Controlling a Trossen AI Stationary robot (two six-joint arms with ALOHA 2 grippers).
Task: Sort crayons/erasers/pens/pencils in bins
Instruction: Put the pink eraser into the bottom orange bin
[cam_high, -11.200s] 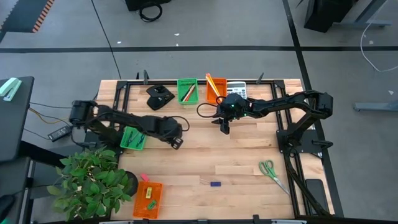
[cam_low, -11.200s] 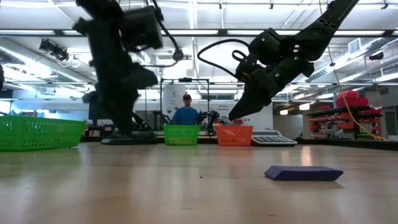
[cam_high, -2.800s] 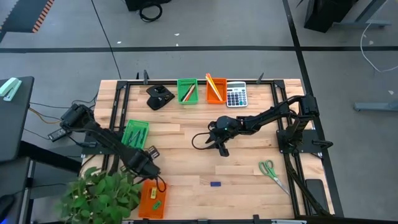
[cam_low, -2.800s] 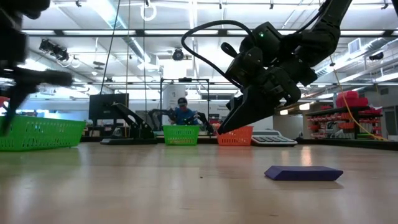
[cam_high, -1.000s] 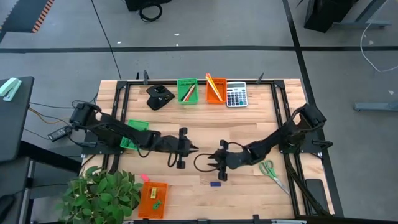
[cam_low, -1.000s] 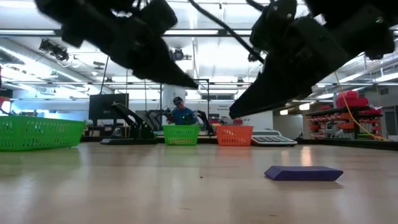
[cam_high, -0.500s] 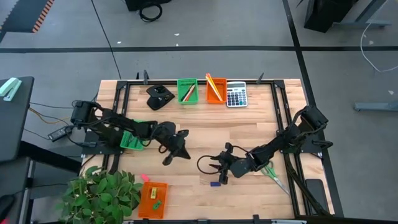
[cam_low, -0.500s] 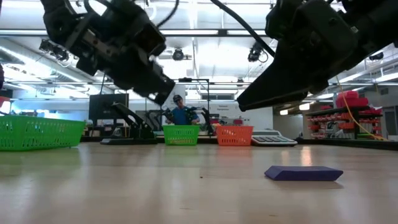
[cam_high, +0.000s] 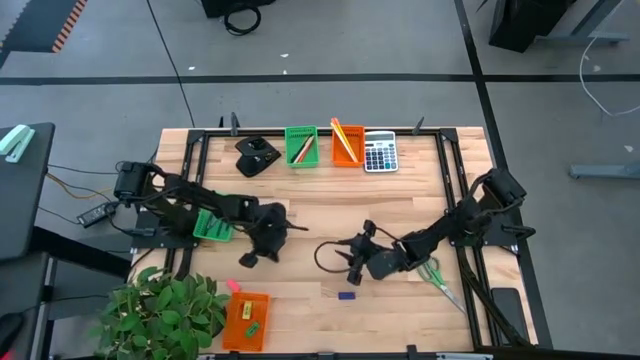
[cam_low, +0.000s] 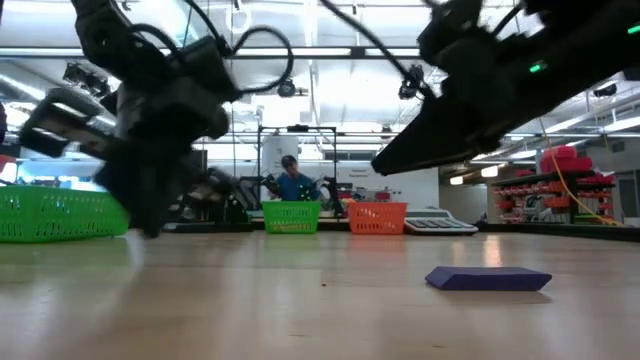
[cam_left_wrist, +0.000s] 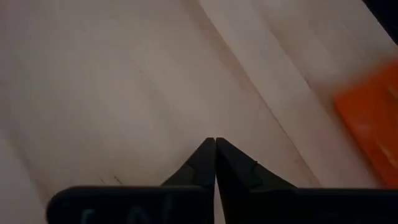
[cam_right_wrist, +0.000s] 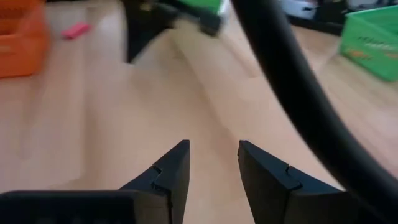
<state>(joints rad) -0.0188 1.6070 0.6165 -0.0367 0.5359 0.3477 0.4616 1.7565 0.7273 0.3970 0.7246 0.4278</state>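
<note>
A small dark blue eraser (cam_high: 346, 295) lies loose on the bare wood of the worktop (cam_high: 320, 215), near its front edge; in the low view it shows as a flat, sharp-cornered slab (cam_low: 488, 278) lying flush on the boards. A pink eraser (cam_high: 232, 285) also lies loose, just beside the orange bin (cam_high: 244, 320) at the front left corner, which already holds a few small pieces, one yellow and one green. So at least these two erasers seem left to sort.

At the back edge, a green bin (cam_high: 301, 146) holds slim sticks in red and dark tones, and the orange bin (cam_high: 347, 143) next to it holds long thin orange-yellow sticks that lean out over its rim. A second green bin (cam_high: 210, 226) sits at the left, partly under the left arm; its contents cannot be made out. Most of the sorting looks done.

The bins are shallow plastic trays with ribbed, slotted walls; the worktop is pale planked wood with a smooth face and a dark metal frame.

The right tool (cam_high: 354, 268) hangs over the worktop, a little behind the blue eraser, its fingers parted and empty (cam_right_wrist: 211, 163). The left tool (cam_high: 247, 258) hangs over bare wood left of centre, its fingers pressed together on nothing (cam_left_wrist: 215, 155).

Green-handled scissors (cam_high: 436, 274) lie at the right, a grey calculator (cam_high: 378, 153) and a black object (cam_high: 256, 155) at the back, a leafy plant (cam_high: 165, 310) at the front left corner.
</note>
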